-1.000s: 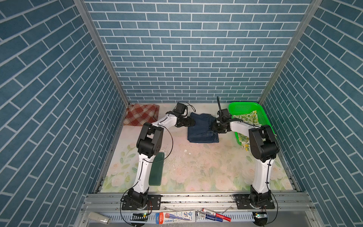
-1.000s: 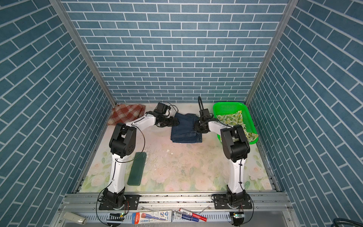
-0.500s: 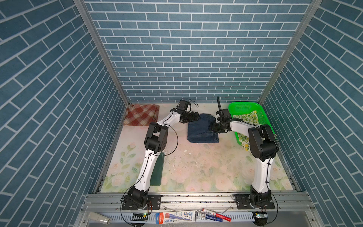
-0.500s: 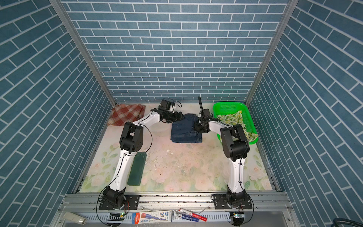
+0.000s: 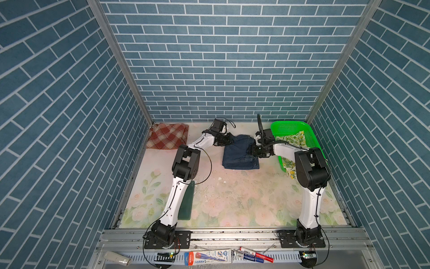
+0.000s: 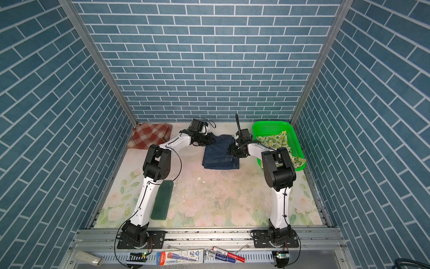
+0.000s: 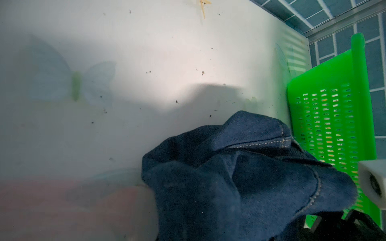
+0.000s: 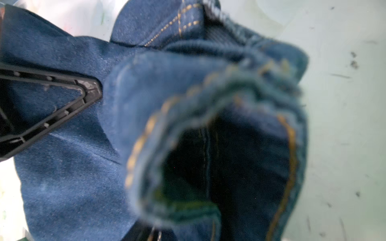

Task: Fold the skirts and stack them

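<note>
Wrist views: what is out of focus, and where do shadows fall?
Left wrist view: basket mesh is sharp, the denim nearest the lens soft, a pinkish smear unreadable; a shadow crosses the bright table. Right wrist view: the raised denim hem is blurred, the flat cloth behind sharper.

1. Skirts: three (no two alike), namely one plaid skirt (image 5: 168, 138), one denim skirt (image 5: 239, 154) and one lemon-print skirt (image 5: 294, 139).
2. Baskets: one green basket (image 5: 289, 123).
3. Pads: one dark green pad (image 5: 187, 207).
4. Robot arms: two, the left arm (image 5: 186, 163) and the right arm (image 5: 311, 167).
5. Pincers: two, one per arm, the left pincer (image 5: 229, 140) and the right pincer (image 5: 252, 151).
</note>
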Robot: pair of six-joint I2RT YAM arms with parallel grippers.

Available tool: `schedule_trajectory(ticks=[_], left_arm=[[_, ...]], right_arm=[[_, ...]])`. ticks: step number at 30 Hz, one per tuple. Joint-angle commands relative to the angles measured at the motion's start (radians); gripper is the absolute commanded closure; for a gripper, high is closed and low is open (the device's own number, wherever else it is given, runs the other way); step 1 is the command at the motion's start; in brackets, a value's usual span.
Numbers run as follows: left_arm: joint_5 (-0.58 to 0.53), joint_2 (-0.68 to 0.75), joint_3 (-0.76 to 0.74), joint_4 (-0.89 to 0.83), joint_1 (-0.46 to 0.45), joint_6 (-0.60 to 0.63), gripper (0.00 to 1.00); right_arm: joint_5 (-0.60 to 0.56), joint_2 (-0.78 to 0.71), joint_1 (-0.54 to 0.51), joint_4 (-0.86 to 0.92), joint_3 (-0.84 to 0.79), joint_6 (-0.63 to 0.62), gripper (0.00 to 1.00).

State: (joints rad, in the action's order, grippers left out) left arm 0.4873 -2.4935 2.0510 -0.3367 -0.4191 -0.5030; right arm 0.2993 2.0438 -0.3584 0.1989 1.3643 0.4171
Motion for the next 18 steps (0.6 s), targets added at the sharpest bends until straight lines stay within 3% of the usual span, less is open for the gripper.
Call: schedule_trajectory(ticks=[1, 6, 8, 12, 18], left_arm=[[-0.054, 0.097, -0.045, -0.001, -0.011, 0.001, 1.00], [-0.078, 0.165, -0.132, -0.002, 0.000, -0.004, 1.00], [-0.081, 0.189, -0.166, 0.003, 0.004, 0.000, 1.00], [-0.090, 0.226, -0.243, 0.033, 0.012, -0.010, 1.00], [-0.093, 0.247, -0.319, 0.081, 0.017, -0.037, 1.00]], right_arm=[[-0.092, -0.110, 0.004, 0.058, -0.038, -0.053, 0.35], [-0.242, -0.172, 0.005, 0.147, -0.018, -0.107, 0.31], [-0.253, -0.199, 0.003, 0.149, -0.016, -0.113, 0.31], [-0.195, -0.235, -0.009, 0.104, -0.020, -0.093, 0.34], [-0.015, -0.192, -0.057, -0.023, -0.012, 0.020, 0.50]])
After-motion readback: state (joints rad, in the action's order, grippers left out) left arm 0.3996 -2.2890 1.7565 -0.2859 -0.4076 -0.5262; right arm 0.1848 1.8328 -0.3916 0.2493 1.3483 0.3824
